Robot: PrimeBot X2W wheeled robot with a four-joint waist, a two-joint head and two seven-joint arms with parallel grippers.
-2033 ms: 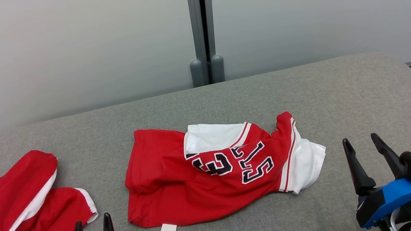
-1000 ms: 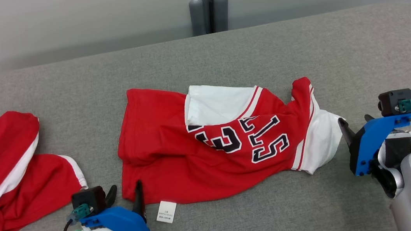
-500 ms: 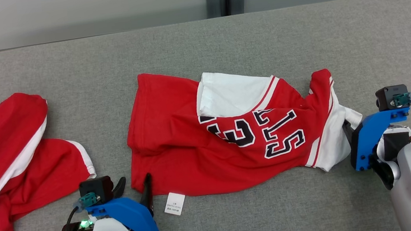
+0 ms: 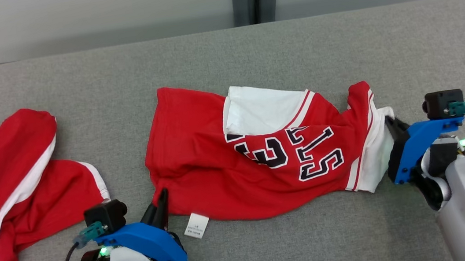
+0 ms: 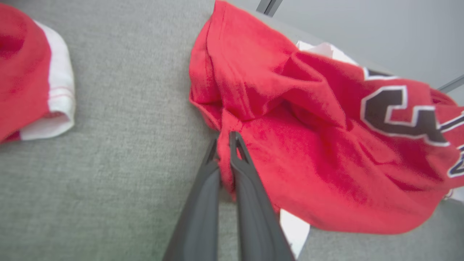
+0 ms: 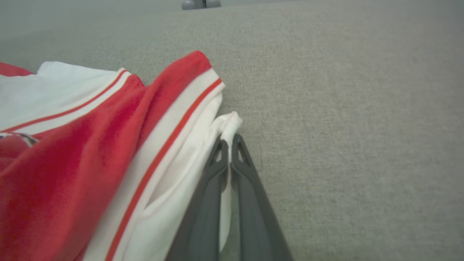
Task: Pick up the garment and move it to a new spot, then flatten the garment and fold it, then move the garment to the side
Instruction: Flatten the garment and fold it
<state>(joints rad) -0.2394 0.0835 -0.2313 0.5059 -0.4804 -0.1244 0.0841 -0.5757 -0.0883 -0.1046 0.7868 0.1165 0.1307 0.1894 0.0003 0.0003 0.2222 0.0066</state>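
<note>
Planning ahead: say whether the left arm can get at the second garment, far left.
Probably not yet: the left end effector is shut on the lettered jersey. The second garment lies near, only bare grey surface between.

Blue brackets (image 4: pixel 140 246); long dark fingers (image 5: pixel 250 203)

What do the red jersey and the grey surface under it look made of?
The red jersey looks like soft matte knit, cotton or polyester perhaps: it creases and bunches. The grey surface looks like matte woven upholstery: a fine weave shows close up.
</note>
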